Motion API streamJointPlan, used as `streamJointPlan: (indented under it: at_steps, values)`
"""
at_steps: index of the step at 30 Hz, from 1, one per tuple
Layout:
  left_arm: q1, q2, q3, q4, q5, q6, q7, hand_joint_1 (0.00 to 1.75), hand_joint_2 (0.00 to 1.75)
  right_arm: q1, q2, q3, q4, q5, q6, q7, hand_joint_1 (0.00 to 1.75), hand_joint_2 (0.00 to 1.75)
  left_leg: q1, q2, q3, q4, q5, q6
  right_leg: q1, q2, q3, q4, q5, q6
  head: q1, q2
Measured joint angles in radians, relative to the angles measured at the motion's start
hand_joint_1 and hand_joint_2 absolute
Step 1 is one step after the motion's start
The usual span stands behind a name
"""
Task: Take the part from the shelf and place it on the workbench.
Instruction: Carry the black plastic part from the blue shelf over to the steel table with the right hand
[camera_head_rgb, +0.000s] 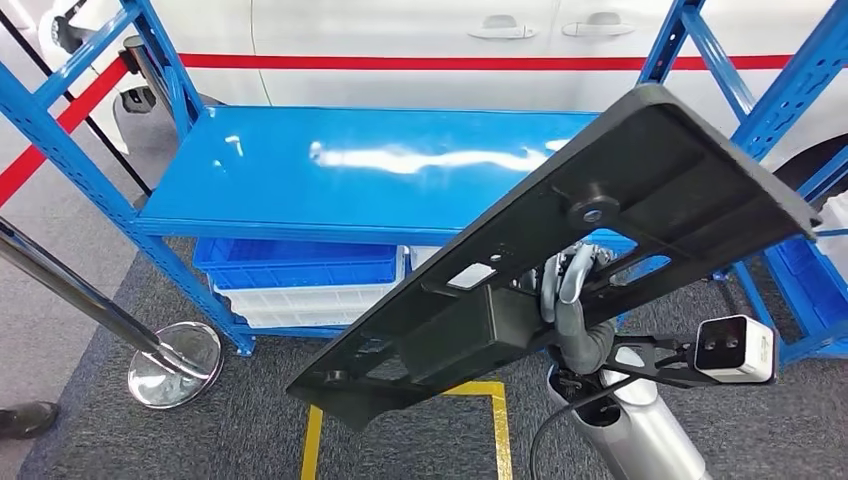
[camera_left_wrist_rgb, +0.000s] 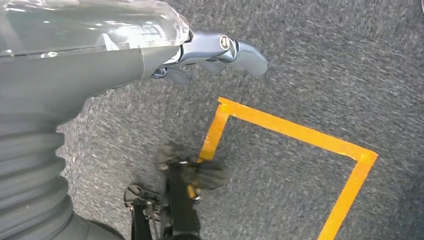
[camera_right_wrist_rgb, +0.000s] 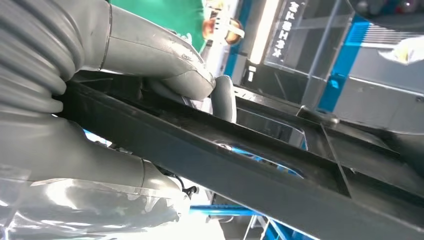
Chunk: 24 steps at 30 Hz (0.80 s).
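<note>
The right robot hand (camera_head_rgb: 572, 300) holds the part (camera_head_rgb: 560, 260), a long flat black plastic panel with cut-outs and a raised boxy section, lifted in the air in front of the shelf (camera_head_rgb: 350, 170). In the head view the part runs slantwise from near left to far right, its far right end tilted up higher than its near left end, and it hangs clear of the shelf's glossy blue board, touching nothing but the robot hand. The fingers (camera_head_rgb: 575, 275) come up through an opening near the panel's middle and curl around a rib. In the right wrist view the grey thumb (camera_right_wrist_rgb: 165, 60) lies across one side of the part (camera_right_wrist_rgb: 280, 170) and the other fingers press from the opposite side, so the edge is clamped between them.

The left robot hand (camera_left_wrist_rgb: 220, 52) hangs low over grey carpet (camera_left_wrist_rgb: 310, 65), beside a corner of yellow tape (camera_left_wrist_rgb: 295, 135) on the floor. Its fingers are curled in and hold nothing.

Under the blue board, stacked blue and white bins (camera_head_rgb: 300, 285) sit on the shelf's lower level. To the near left a chrome post with a round base (camera_head_rgb: 175, 365) stands on the carpet. Behind the shelf is a white car (camera_head_rgb: 450, 40) with a red barrier belt stretched in front of it.
</note>
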Motion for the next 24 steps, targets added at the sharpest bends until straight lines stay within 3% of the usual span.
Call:
streamJointPlan:
  at_steps: [1,2,3,4,6,8,10,12,13,16,17,18,19,21,23,24]
  values:
    - [-0.001,0.001,0.0,0.0,-0.001,-0.004,-0.003,0.0,1.75,0.002,0.0,0.0,-0.002,0.014,0.001,-0.001,1.71,1.75,0.001,0.0,-0.015,0.07,-0.045,-0.003,0.002,0.0,-0.015,0.001,0.012,-0.002,0.0,0.0]
    - [-0.002,0.003,0.0,0.0,-0.001,-0.007,-0.005,0.0,1.75,0.005,0.001,0.0,-0.004,0.027,0.004,-0.001,1.71,1.75,0.0,0.0,-0.021,0.128,-0.066,-0.004,0.004,-0.001,-0.031,0.002,0.024,-0.002,0.0,0.0]
    - [-0.003,0.003,0.0,0.0,-0.002,-0.009,-0.006,0.0,1.75,0.008,0.002,0.0,-0.006,0.038,0.009,-0.001,1.71,1.75,0.0,0.0,-0.015,0.161,-0.064,-0.004,0.007,-0.001,-0.046,0.003,0.034,-0.002,0.0,0.0]
    - [-0.003,0.004,0.0,0.0,-0.002,-0.01,-0.007,0.0,1.75,0.012,0.003,0.0,-0.01,0.049,0.017,-0.001,1.71,1.75,0.0,0.0,0.009,0.157,-0.043,-0.002,0.009,-0.001,-0.06,0.005,0.045,-0.001,0.0,0.0]
    - [-0.004,0.006,0.0,0.0,0.0,-0.008,-0.007,0.0,1.75,0.018,0.011,0.0,-0.02,0.07,0.039,-0.001,1.71,1.75,-0.002,0.0,0.108,0.046,-0.004,0.009,0.012,-0.002,-0.085,0.008,0.063,0.002,0.0,0.0]
    - [-0.008,0.009,0.0,-0.001,0.004,-0.003,-0.005,0.0,1.75,0.023,0.026,0.0,-0.033,0.084,0.062,-0.002,1.71,1.75,-0.009,0.0,0.211,-0.101,-0.012,0.023,0.015,-0.002,-0.097,0.01,0.08,0.01,0.0,0.0]
    - [-0.009,0.01,0.0,-0.001,0.006,0.0,-0.002,0.0,1.75,0.025,0.04,-0.001,-0.04,0.092,0.08,-0.002,1.71,1.75,-0.017,0.0,0.242,-0.161,-0.024,0.032,0.013,-0.004,-0.101,0.008,0.095,0.022,0.0,0.0]
    - [-0.008,0.01,0.001,-0.001,0.006,-0.001,0.0,0.0,1.75,0.028,0.049,-0.003,-0.042,0.1,0.096,-0.002,1.71,1.75,-0.015,0.004,0.231,-0.166,-0.005,0.044,0.01,-0.002,-0.107,0.011,0.096,0.034,0.0,0.0]
    - [-0.008,0.01,0.001,-0.001,0.006,-0.002,0.0,0.0,1.75,0.03,0.052,-0.005,-0.043,0.103,0.105,-0.002,1.71,1.75,-0.013,0.008,0.223,-0.169,0.007,0.05,0.009,0.0,-0.115,0.027,0.073,0.041,0.0,0.0]
    - [-0.008,0.01,0.001,-0.001,0.003,-0.008,-0.001,0.0,1.75,0.037,0.058,-0.015,-0.045,0.105,0.124,-0.002,1.71,1.75,-0.012,0.021,0.186,-0.171,0.041,0.063,0.002,0.003,-0.159,0.174,-0.066,0.058,0.0,0.0]
    - [-0.007,0.01,0.001,-0.001,0.002,-0.01,-0.001,0.0,1.75,0.041,0.059,-0.019,-0.046,0.105,0.128,-0.002,1.71,1.75,-0.012,0.026,0.171,-0.169,0.052,0.064,0.0,0.002,-0.169,0.232,-0.094,0.063,0.0,0.0]
    - [-0.007,0.01,0.001,-0.001,0.002,-0.013,-0.001,0.0,1.75,0.045,0.06,-0.023,-0.046,0.105,0.13,-0.002,1.71,1.75,-0.012,0.031,0.154,-0.166,0.061,0.063,-0.001,0.002,-0.17,0.271,-0.098,0.067,0.0,0.0]
    - [-0.007,0.01,0.001,-0.001,0.001,-0.015,-0.001,0.0,1.75,0.049,0.06,-0.026,-0.046,0.105,0.131,-0.002,1.71,1.75,-0.012,0.037,0.137,-0.161,0.07,0.061,-0.003,0.001,-0.155,0.278,-0.079,0.07,0.0,0.0]
    - [-0.007,0.01,0.001,-0.001,0.0,-0.018,-0.001,0.0,1.75,0.053,0.061,-0.03,-0.049,0.106,0.133,-0.002,1.71,1.75,-0.011,0.05,0.104,-0.145,0.084,0.055,-0.006,-0.013,-0.077,0.197,-0.028,0.073,0.0,0.0]
    - [-0.006,0.009,0.001,-0.001,-0.003,-0.021,-0.003,0.0,1.75,0.053,0.064,-0.037,-0.056,0.111,0.137,-0.002,1.71,1.75,-0.013,0.058,0.082,-0.129,0.094,0.044,-0.002,-0.037,0.013,0.071,-0.031,0.066,0.0,0.0]
    - [-0.006,0.009,0.001,-0.001,-0.005,-0.022,-0.004,0.0,1.75,0.054,0.067,-0.042,-0.06,0.116,0.14,-0.002,1.71,1.75,-0.014,0.062,0.078,-0.124,0.098,0.038,0.002,-0.044,0.036,0.033,-0.043,0.058,0.0,0.0]
